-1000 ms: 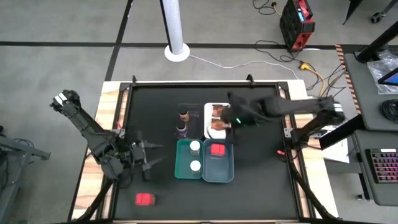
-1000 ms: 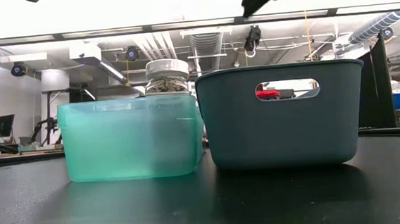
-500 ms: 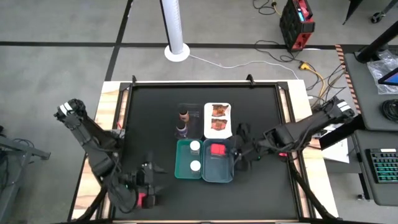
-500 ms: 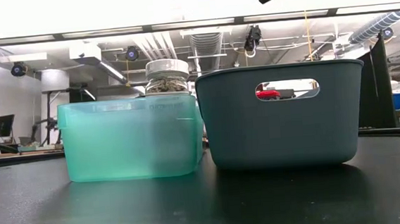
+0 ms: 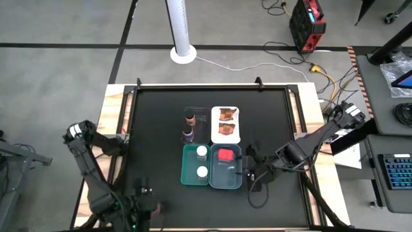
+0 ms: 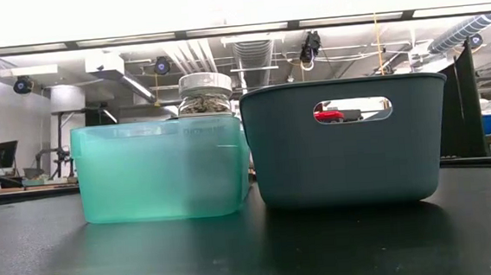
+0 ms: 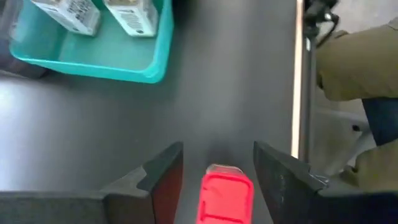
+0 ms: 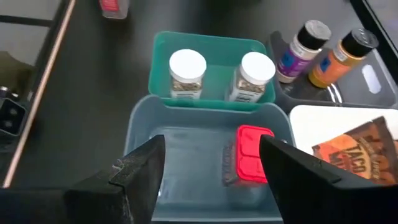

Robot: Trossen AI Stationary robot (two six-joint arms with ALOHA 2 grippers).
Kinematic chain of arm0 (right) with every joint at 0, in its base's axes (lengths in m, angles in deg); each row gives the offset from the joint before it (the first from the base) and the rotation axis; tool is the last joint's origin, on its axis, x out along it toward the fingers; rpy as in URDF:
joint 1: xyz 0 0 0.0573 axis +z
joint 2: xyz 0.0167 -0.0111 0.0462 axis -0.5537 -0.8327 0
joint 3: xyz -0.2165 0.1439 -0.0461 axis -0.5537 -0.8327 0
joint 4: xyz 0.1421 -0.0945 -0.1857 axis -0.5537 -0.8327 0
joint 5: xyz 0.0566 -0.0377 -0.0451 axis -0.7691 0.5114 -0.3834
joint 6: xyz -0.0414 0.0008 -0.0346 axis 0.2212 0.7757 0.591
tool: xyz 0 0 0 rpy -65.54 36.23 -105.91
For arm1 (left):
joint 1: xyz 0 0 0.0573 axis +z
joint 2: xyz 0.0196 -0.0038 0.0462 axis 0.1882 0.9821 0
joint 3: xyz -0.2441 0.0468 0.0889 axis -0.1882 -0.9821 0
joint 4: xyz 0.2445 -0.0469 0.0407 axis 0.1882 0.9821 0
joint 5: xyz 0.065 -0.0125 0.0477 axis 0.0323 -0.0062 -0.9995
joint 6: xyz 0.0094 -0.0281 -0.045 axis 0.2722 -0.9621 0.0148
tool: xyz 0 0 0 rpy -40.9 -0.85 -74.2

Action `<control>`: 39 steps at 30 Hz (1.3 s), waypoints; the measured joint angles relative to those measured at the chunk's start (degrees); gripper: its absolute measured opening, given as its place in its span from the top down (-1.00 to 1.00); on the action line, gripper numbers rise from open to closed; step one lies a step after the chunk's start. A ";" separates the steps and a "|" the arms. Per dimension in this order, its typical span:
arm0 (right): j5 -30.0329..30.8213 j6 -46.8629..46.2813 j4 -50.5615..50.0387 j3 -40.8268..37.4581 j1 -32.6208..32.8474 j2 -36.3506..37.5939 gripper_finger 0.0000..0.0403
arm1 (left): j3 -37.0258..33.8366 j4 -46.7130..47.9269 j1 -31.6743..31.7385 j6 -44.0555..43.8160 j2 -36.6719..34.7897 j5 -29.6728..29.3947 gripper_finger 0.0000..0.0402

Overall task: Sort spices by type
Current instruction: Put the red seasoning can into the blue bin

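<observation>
When you look down from above, your left gripper (image 5: 143, 205) sits at the near left edge of the black table (image 5: 270, 122), over the last loose red box, which the arm hides here; your right gripper (image 5: 250, 169) waits just right of the grey-blue tray (image 5: 225, 182), which holds the other red box (image 5: 224, 154). Two white-capped jars (image 5: 202, 152) stand in the teal tray (image 5: 188, 175), two dark bottles (image 5: 189, 118) behind it, two packets (image 5: 226, 114) on the white tray (image 5: 214, 124). From table height, you see only the teal and grey-blue trays side by side, one jar cap showing. Through the left wrist camera, the stray red box (image 7: 226, 193) lies between the open fingers (image 7: 163, 175), not yet pinched. Through the right wrist camera, that gripper's fingers are spread, holding nothing. You are likely at the last pick: close on the box, then carry it to its twin. Compared with a second ago, the left arm has swung nearer onto the box, and the right arm has drawn back from the white tray.
</observation>
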 joint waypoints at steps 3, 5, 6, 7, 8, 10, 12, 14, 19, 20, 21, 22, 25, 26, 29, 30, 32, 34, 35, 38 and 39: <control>-0.02 -0.02 1.41 -1.20 0.12 0.00 -0.30 | 0.27 0.02 -2.42 -2.55 0.47 -2.29 0.11; 0.00 -0.23 2.26 -2.20 0.08 0.00 -0.35 | 0.29 -0.14 -3.65 -4.15 0.90 -3.81 0.11; 0.02 -0.43 2.76 -2.62 0.05 0.00 -0.37 | 0.29 -0.41 -4.05 -5.57 1.25 -4.17 0.11; 0.03 -0.56 3.35 -3.10 0.03 0.00 -0.39 | 0.29 -0.47 -4.26 -6.73 1.56 -4.09 0.11; 0.02 -0.71 4.02 -3.57 0.05 0.00 -0.41 | 0.29 -0.47 -4.29 -7.04 1.81 -3.75 0.11; -0.02 -0.72 5.60 -4.48 0.05 0.00 -0.45 | 0.29 -0.73 -4.36 -7.52 2.13 -2.26 0.11; 0.00 -0.52 7.38 -5.35 0.07 0.00 -0.48 | 0.29 -0.73 -4.36 -7.84 2.55 -1.39 0.11; -0.01 -0.16 9.21 -6.09 0.05 0.00 -0.50 | 0.29 -0.79 -4.36 -7.86 2.85 -1.39 0.11; 0.00 -0.46 9.80 -6.40 0.05 0.00 -0.54 | 0.29 -0.91 -4.36 -8.38 2.90 0.54 -0.02; 0.00 -0.52 9.80 -6.40 0.05 0.00 -0.55 | 0.29 -1.03 -4.36 -8.51 2.90 0.59 -0.08; 0.00 -0.53 9.80 -6.40 0.05 0.00 -0.54 | 0.29 -1.22 -4.36 -8.54 2.90 0.62 -0.16; 0.00 -0.53 9.80 -6.40 0.05 0.00 -0.54 | 0.29 -1.09 -4.36 -9.20 2.90 0.57 -0.24; 0.00 -0.75 9.91 -6.40 0.05 0.00 -0.51 | 0.29 1.92 -4.36 -13.78 2.94 0.19 -0.50; 0.00 -0.98 9.91 -6.40 0.05 0.00 -0.50 | 0.29 1.77 -4.36 -14.33 2.94 0.17 -0.58; 0.00 -1.57 10.05 -6.40 0.05 0.00 -0.49 | 0.14 1.27 -4.12 -12.78 2.94 0.05 -0.75; 0.00 -1.58 10.11 -6.41 0.05 0.00 -0.49 | 0.14 -0.04 -3.94 -13.39 2.94 0.38 -0.79; 0.00 -1.55 10.40 -6.58 0.05 0.00 -0.49 | 0.14 -3.12 -3.75 -14.66 2.94 0.49 -0.84; 0.00 -1.42 10.80 -6.64 0.05 0.00 -0.51 | 0.15 -4.62 -3.69 -13.49 2.94 1.14 -0.86; 0.00 -1.12 10.94 -6.66 0.00 0.00 -0.52 | 0.18 -4.54 -3.70 -13.03 2.94 1.85 -0.86; 0.02 -0.92 11.15 -6.66 -0.08 0.00 -0.54 | 0.18 -1.53 -3.69 -15.51 2.94 5.05 -0.86; 0.02 -0.90 11.15 -6.68 -0.08 0.00 -0.55 | 0.18 -0.32 -3.71 -16.38 2.96 5.67 -0.86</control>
